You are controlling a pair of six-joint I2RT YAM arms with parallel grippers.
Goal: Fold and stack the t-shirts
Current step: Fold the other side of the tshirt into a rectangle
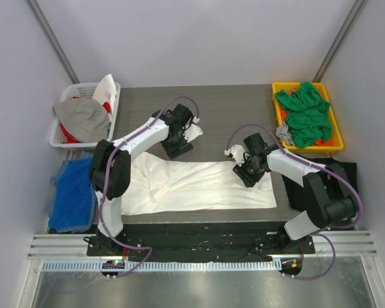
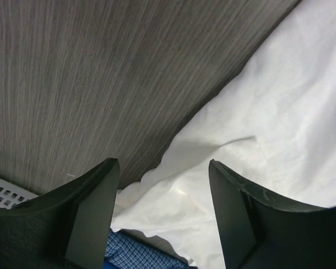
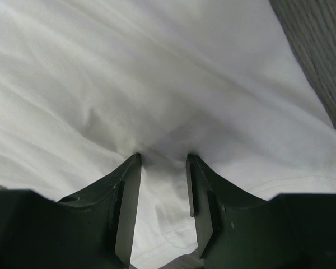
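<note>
Top external: the white t-shirt (image 1: 199, 186) lies spread across the near half of the table (image 1: 231, 106), with my left gripper (image 1: 178, 147) and right gripper (image 1: 247, 173) at its far edge. Left wrist: my left jaws stand wide apart and empty above the shirt's edge. Right wrist: my right jaws stand partly apart, tips on the cloth; whether they grip it, I cannot tell.

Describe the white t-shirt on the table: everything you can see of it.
The white t-shirt is thin, soft cloth, lying flat as a long wrinkled band across the near part of the dark wood-grain table. No print shows. The right gripper presses its fingertips into the shirt's right end, creases running to them; whether it pinches the cloth is unclear. The left gripper hangs open over the far left edge, holding nothing.
</note>
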